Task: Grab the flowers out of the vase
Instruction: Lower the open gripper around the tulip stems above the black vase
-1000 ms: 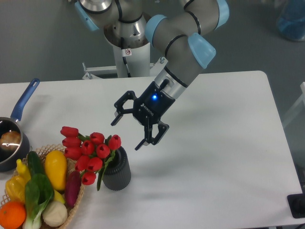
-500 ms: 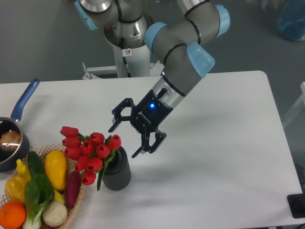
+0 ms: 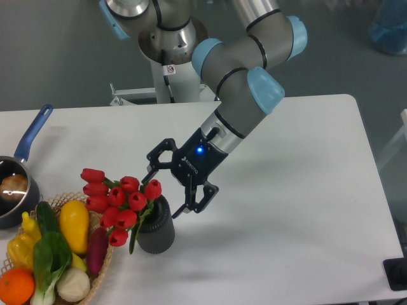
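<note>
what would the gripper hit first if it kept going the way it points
Probably the flowers at the mouth of the vase: the open gripper points down-left at them. Depth is unclear from this one view.

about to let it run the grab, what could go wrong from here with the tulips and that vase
The open gripper sits right beside the flowers, which lean left out of the vase. One of the fingers is close to the vase rim and might tip it. The blooms overhang the basket, so a pull could drag the vegetables.
</note>
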`<move>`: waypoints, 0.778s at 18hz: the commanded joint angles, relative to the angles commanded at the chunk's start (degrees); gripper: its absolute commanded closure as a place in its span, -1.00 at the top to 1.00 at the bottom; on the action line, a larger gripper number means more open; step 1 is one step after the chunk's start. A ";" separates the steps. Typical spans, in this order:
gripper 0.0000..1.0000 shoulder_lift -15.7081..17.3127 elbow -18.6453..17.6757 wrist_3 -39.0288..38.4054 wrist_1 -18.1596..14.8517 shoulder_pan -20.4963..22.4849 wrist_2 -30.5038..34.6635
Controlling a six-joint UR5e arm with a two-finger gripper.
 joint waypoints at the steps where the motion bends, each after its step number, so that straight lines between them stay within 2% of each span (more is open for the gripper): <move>1: 1.00 0.00 0.00 0.17 0.18 -0.44 0.17; 14: 1.00 -0.70 0.00 1.14 0.88 -1.58 0.44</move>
